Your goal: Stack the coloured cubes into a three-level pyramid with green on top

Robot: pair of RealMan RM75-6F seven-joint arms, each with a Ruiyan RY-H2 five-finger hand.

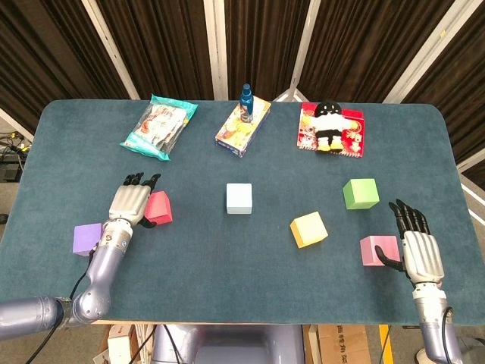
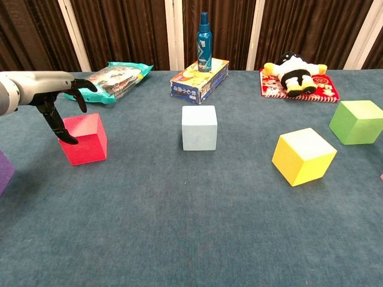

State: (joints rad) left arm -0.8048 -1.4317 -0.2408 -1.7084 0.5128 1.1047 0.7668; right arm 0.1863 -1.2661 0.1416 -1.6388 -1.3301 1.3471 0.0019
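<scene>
Fingers (image 2: 60,128) of the left hand (image 1: 130,202) spread unclenched around the red cube (image 2: 85,139), evidently positioning to grasp it for the pyramid base.

No text could be read: print on the snack bag (image 2: 108,81), the box (image 2: 199,80) and the red card (image 1: 331,130) was too small.

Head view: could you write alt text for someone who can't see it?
The robot's left hand reaches over a red foam cube on a blue cloth table. Its right hand rests beside a pink foam cube.
</scene>
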